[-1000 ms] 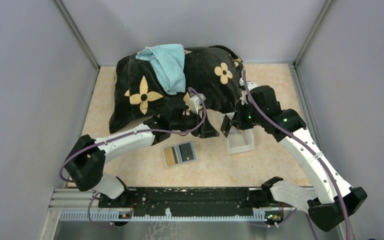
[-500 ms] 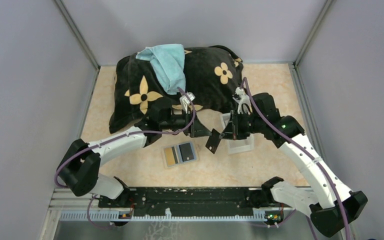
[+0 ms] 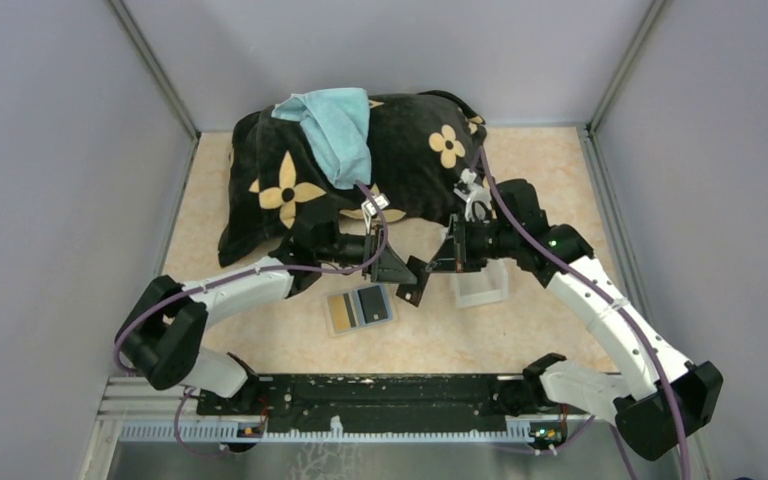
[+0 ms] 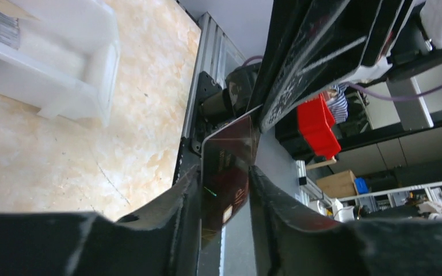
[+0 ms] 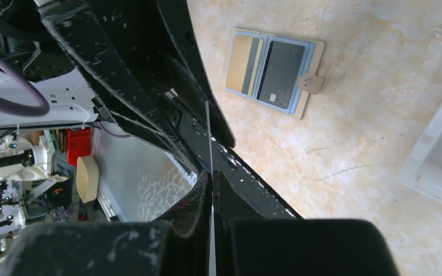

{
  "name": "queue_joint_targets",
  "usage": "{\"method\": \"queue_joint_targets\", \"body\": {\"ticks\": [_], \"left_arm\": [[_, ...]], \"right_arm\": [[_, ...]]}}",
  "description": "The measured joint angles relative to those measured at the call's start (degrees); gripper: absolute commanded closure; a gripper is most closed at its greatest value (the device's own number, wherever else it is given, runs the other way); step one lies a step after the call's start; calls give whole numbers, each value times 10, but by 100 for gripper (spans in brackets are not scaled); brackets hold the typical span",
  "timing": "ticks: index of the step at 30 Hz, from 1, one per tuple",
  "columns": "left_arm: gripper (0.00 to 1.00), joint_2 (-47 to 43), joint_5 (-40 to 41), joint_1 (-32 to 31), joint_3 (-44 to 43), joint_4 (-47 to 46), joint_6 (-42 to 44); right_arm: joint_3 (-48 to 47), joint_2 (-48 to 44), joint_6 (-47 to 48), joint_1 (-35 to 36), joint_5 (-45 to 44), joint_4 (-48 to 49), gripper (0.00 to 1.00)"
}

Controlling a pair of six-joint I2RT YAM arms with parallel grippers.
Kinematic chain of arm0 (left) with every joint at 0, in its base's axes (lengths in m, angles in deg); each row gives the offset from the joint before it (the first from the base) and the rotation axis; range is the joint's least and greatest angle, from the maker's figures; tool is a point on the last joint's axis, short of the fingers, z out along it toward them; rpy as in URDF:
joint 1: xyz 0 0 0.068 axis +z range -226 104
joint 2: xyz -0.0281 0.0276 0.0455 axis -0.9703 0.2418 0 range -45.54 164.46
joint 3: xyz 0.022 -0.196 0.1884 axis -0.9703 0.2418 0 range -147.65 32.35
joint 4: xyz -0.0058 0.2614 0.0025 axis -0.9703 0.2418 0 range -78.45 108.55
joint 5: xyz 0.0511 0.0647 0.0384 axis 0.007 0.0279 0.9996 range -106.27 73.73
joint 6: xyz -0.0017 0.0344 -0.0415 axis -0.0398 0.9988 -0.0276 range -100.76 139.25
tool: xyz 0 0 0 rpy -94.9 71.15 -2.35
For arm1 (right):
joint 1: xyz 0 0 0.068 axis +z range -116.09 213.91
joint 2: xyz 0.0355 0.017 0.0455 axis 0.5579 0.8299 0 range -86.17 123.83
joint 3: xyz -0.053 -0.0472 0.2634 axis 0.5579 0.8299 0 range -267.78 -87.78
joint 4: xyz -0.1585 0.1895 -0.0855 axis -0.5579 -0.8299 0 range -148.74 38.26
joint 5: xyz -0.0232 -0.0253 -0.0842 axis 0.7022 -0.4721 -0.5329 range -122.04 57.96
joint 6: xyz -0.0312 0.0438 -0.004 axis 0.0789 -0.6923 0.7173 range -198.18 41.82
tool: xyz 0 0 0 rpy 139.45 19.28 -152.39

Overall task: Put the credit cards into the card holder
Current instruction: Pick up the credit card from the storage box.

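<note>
The beige marbled table point(image 3: 280, 340) bore an open card holder point(image 3: 360, 308); a white tray point(image 3: 480, 288) lay right of it, and a flowered black pillow point(image 3: 280, 190) lay behind it.

**Cards, one holder, two arms**

Credit cards outside the tray, three in all: one gold-yellow card point(image 5: 243, 57); one slotted dark card point(image 5: 282, 75); one raised dark card point(image 4: 225, 167); so two dark to one gold. Card holder point(image 5: 312, 84): one. White tray point(image 3: 485, 290): one. Black flowered pillow point(image 3: 410, 160): one; blue cloth point(image 3: 338, 125): one. Arms, two: left arm point(image 3: 245, 285); right arm point(image 3: 600, 300). Grippers, two: left gripper point(image 4: 225, 172); right gripper point(image 5: 212, 175).
</note>
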Motion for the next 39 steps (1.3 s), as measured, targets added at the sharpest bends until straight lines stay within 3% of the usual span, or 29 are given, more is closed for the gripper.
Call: {"method": "queue_joint_targets", "body": {"ticks": [4,6,10,13,24,39], "left_arm": [[94,6,-28,7,26,-37,-25],[100,9,-43,13,36,-64,-43],[100,13,-59,29,55,-124,-79],[100,14,-53,49,76,-142,-98],[100,11,51,66,104,-133,-152],[100,10,109,55,169,-275,-303]], "right_arm": [[0,14,-2,0,8,10,100],[0,21,-2,0,7,14,99],[3,26,0,0,4,22,67],[4,26,9,0,-13,23,53],[50,7,13,16,-60,52,52],[117,6,-32,26,-65,173,55]]}}
